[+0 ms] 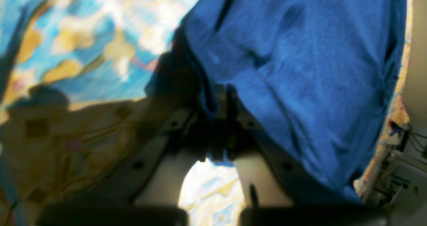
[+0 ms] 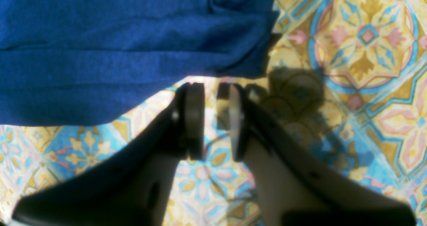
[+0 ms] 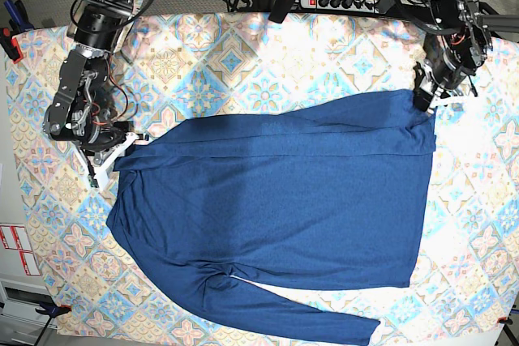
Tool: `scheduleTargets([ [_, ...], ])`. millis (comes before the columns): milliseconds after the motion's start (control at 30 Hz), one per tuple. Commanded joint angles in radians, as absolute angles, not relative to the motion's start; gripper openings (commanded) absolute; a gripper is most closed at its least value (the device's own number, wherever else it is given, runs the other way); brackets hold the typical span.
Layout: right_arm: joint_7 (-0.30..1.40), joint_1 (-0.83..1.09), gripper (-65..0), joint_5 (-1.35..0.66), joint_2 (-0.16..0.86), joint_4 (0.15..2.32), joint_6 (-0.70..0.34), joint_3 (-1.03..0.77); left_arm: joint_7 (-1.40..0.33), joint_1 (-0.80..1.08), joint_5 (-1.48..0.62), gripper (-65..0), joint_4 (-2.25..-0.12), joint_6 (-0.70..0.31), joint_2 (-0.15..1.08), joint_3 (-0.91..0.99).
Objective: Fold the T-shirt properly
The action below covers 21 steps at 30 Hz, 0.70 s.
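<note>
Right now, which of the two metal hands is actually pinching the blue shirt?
The left gripper, at the base view's upper right: its jaws are shut on the T-shirt corner. The right gripper stands open beside the cloth.

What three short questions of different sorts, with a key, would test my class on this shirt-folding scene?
1. True or false: the T-shirt lies on a patterned tablecloth.
2. Which gripper is shut on the T-shirt's edge? A) left B) right C) neither
3. Fill in: the right gripper has its jaws apart, just beside the shirt's ____ and over bare tablecloth.

Key
1. True.
2. A: the left gripper pinches blue fabric at the shirt's corner.
3. Edge; nothing lies between its jaws.
</note>
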State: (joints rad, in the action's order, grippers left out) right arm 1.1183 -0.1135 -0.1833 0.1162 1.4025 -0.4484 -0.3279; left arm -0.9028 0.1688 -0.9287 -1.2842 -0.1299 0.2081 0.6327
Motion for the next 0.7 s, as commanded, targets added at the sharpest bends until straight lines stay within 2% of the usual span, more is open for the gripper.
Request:
scheduleTargets([
  [0, 1.102, -0.131, -51.9, -0.193, 0.127, 1.423, -0.45, -0.331, -0.892, 0.162, -0.943, -65.0, -1.3, -0.139, 0.229, 0.642],
  [300, 1.102, -0.131, -51.9, -0.193, 0.127, 1.423, -0.45, -0.329, -0.897, 0.13, -0.944, -65.0, -1.423, -0.139, 0.226, 0.707],
  [667, 1.102, -0.131, -51.5, -0.193, 0.128, 1.425, -0.45, -0.328, -0.897, -0.062, -0.937, -65.0, -1.357, -0.139, 0.229, 0.653],
])
